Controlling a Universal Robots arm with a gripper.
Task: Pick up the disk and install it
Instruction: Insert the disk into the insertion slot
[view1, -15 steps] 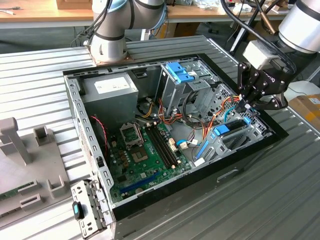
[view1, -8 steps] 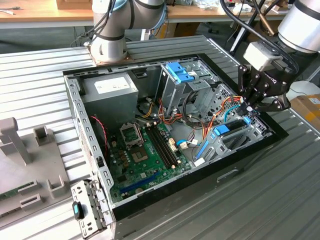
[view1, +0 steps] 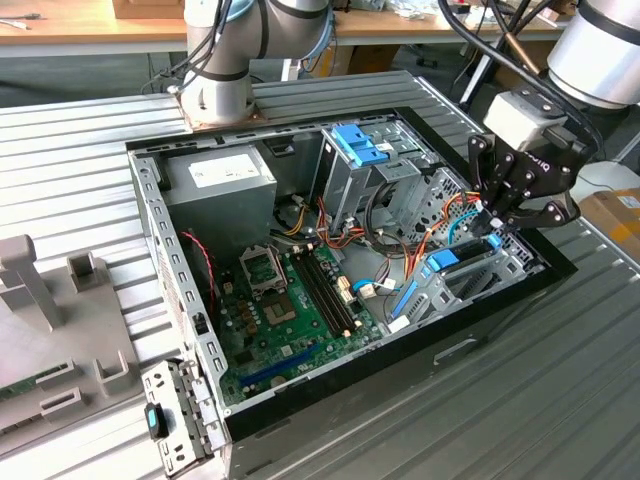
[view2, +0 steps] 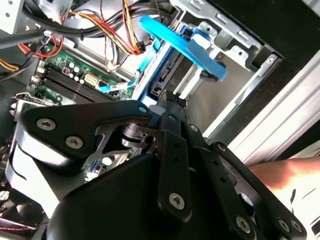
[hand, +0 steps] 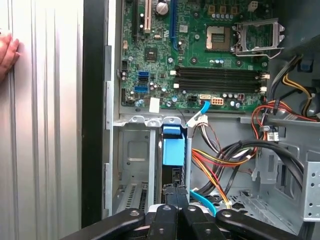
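The disk (view1: 445, 259) is seen standing on edge in a bay of the case (view1: 150, 200), at the exterior view's right. Its end is just below the closed jaws of the gripper (view1: 490, 232).

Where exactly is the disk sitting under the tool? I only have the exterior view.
Observer: In the first wrist view the disk stands on edge in a metal drive bay, its blue carrier end toward the motherboard, in line with the tool.
Operator: Anything nearby that I can't see?
Observer: Yes. In the first wrist view a person's hand is over the ribbed table, beside the case.
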